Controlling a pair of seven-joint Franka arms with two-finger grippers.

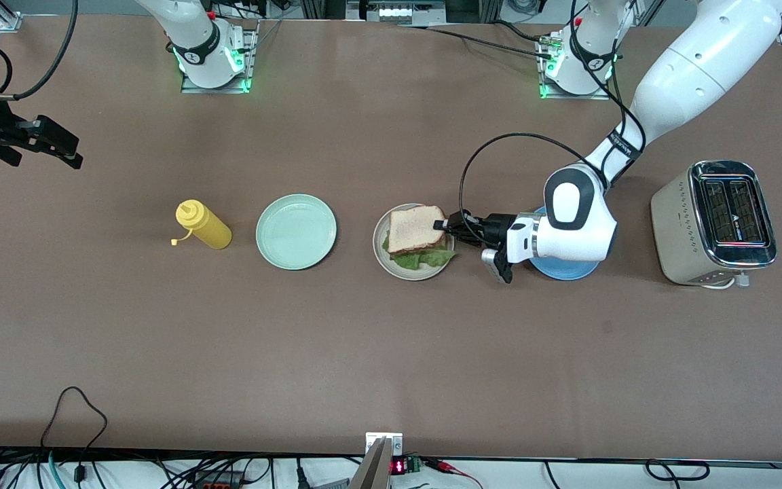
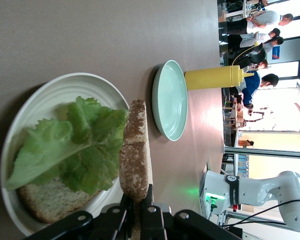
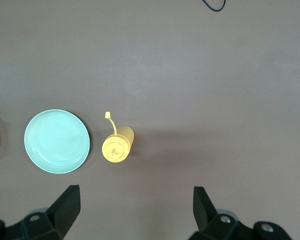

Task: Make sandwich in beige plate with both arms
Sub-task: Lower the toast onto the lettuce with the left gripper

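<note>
Presently the left gripper (image 1: pixel 444 226) has its jaws clamped on the top bread slice (image 1: pixel 417 229) over the lettuce (image 2: pixel 72 145) on the beige plate (image 1: pixel 410 273) at mid-desk, while the right gripper (image 1: pixel 58 146) waits, jaws wide, over the desk's right-arm end

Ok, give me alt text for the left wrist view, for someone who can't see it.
The left gripper pinches a top bread slice on edge above lettuce and a bottom bread slice on the beige plate. A mint-green plate and yellow squeeze bottle sit nearby.
</note>
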